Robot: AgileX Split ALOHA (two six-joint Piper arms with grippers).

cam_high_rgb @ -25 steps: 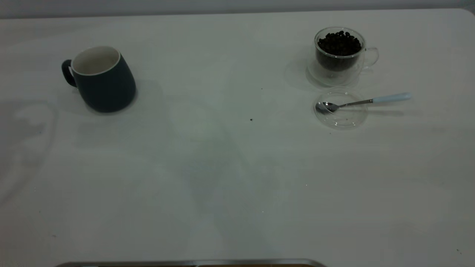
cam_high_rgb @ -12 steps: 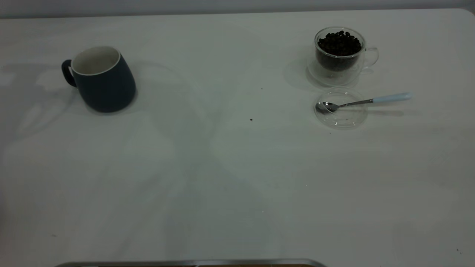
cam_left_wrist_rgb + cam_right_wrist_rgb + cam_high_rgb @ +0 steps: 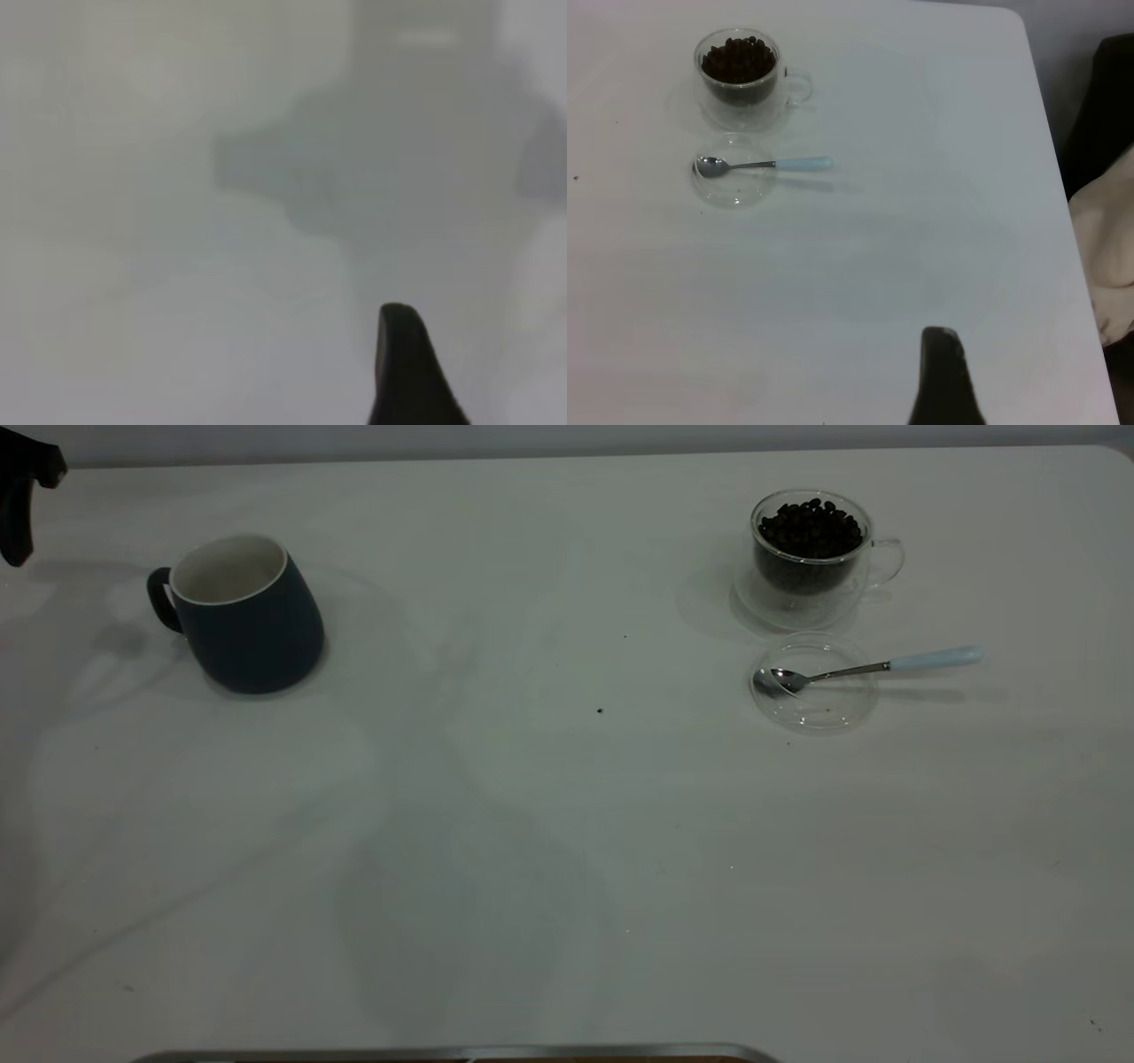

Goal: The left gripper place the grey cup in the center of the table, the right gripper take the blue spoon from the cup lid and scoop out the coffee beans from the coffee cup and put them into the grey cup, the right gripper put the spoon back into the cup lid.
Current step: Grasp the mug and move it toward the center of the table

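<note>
The grey cup (image 3: 248, 615) stands upright at the table's (image 3: 532, 824) back left, handle pointing left, white inside. A black part of my left gripper (image 3: 18, 496) pokes in at the far left corner, left of the cup and apart from it. At the back right stands the clear coffee cup (image 3: 811, 549) (image 3: 740, 75), filled with coffee beans (image 3: 811, 527). Just in front of it lies the cup lid (image 3: 813, 686) (image 3: 733, 181) with the blue spoon (image 3: 868, 666) (image 3: 766, 164) resting across it, handle to the right. My right gripper (image 3: 943, 381) hovers well away from them.
Dark specks (image 3: 600, 710) dot the table's middle. A metal edge (image 3: 461, 1054) runs along the front. In the right wrist view the table's side edge is near, with dark and beige fabric (image 3: 1107, 257) beyond it.
My left gripper has come into the exterior view at the far left corner. Shadows have shifted across the table's left and middle. Cups, lid and spoon have not moved.
</note>
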